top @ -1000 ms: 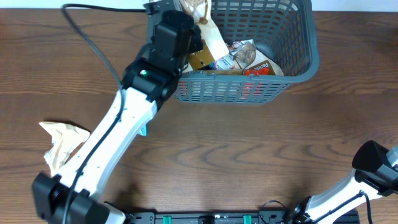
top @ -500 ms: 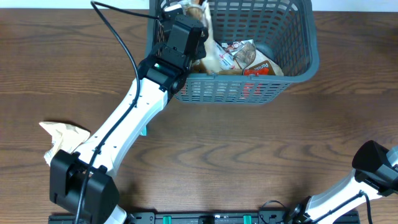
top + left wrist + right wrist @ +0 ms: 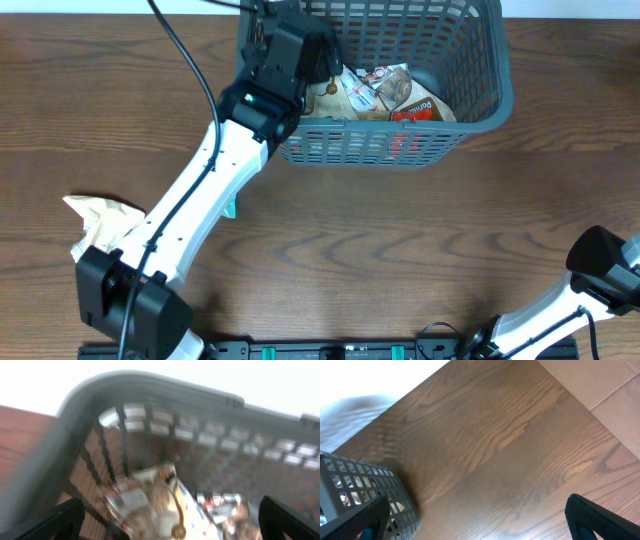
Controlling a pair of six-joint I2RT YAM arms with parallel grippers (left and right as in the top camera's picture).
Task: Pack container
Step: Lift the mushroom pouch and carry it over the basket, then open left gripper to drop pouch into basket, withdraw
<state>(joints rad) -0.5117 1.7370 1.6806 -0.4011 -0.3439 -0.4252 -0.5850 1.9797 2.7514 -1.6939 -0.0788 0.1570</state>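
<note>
Your left jaws hang wide open over the basket [image 3: 380, 145] at the table's [image 3: 400, 250] far edge, snack packets [image 3: 385, 88] inside. Right jaws open too, empty.

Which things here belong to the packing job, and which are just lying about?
Job: container; snack packets inside it; crumpled beige bag, probably still to pack; left claw, open over the container.
Lying about: small teal item beside the left arm; black cable.
</note>
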